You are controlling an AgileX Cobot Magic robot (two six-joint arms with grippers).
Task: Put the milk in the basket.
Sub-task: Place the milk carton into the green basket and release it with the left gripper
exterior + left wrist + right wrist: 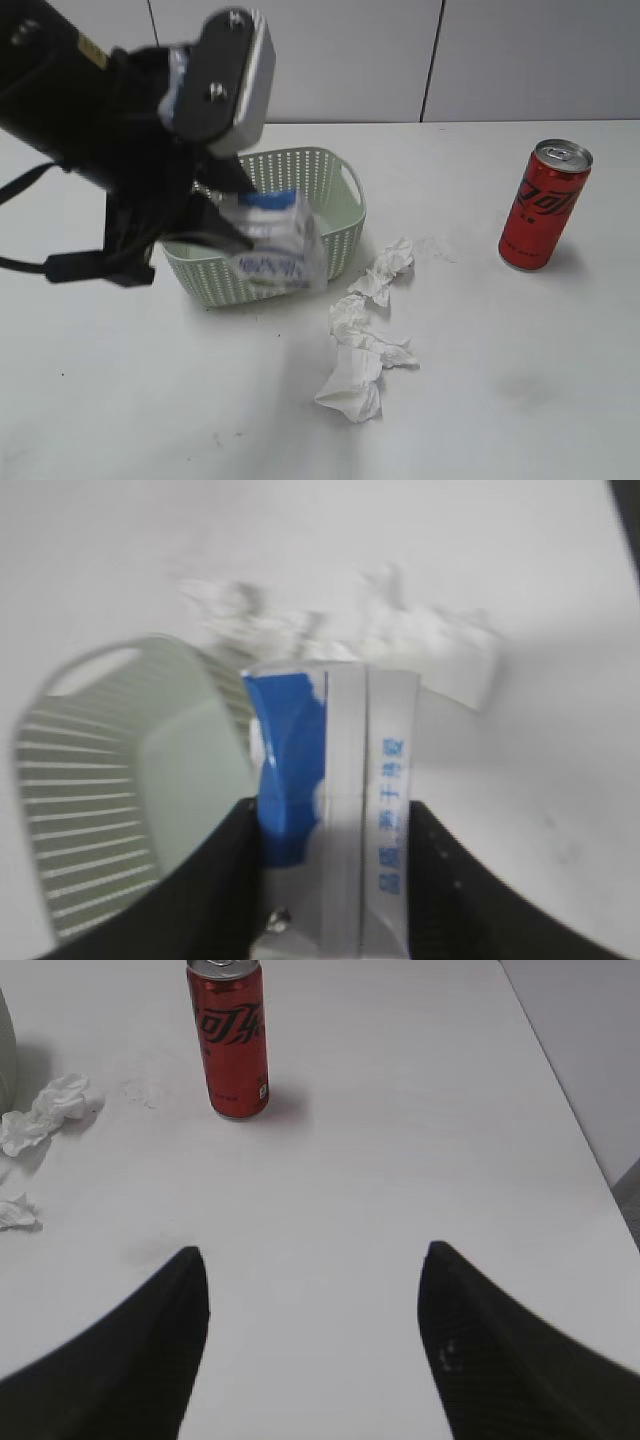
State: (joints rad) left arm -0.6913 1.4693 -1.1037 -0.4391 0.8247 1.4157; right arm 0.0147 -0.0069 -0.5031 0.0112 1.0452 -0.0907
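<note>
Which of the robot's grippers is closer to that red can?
Right. The right gripper hovers open over bare table facing the red can; the left gripper holds the milk by the basket.

You have a matt white table (520,380) under everything, smooth but faintly smudged in places. The basket (335,215) looks like pale green plastic with a dull sheen, its walls perforated in fine rows. The milk (275,245) is a coated paper carton, white with blue print, slightly glossy in the left wrist view. Your left gripper (335,880) pinches it between black fingers (215,880) that look like matt plastic. The crumpled tissue (365,340) is soft, rough white paper. The red can (543,205) is glossy painted metal with a bare silvery top. The right gripper (315,1330) has the same dull black fingers (500,1340).
</note>
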